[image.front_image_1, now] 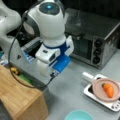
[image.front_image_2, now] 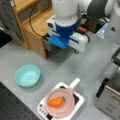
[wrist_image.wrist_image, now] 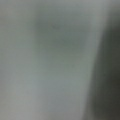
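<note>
My gripper hangs well above the grey table, close beside the wooden cabinet. Its white hand and blue mount show in both front views; the fingers are hidden under the hand. Nothing is seen in its grasp. The wrist view is only blurred grey table with a dark band along its right side. An orange carrot lies in a pink pan, well apart from the gripper.
The pan sits on a white base and has a white handle. A teal bowl stands on the table. A silver toaster oven is in both front views.
</note>
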You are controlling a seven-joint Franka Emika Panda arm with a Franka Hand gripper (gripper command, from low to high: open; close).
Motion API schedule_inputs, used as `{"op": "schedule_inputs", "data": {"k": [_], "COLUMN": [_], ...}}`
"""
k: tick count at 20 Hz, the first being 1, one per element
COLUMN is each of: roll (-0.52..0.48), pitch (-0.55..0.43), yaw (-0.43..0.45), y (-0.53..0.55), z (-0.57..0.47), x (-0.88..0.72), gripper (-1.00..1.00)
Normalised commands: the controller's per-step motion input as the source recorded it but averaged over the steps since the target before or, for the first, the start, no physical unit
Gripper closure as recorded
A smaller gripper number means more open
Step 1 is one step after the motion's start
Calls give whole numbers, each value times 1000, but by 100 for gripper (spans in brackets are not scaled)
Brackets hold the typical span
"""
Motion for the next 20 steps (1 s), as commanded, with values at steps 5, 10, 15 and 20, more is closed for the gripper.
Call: {"op": "schedule_inputs", "data": {"k": [5, 10, 15, 20], "roll": [-218, -169, -82, -14], "pitch": [-174, -70, -44, -67], "yaw": [131, 127, 118, 130], "y": [-114, -82, -268, -436], "z": [136, 134, -102, -249], "x": [-427, -397, -309, -198], "gripper": [-100, -100, -100, -100]}}
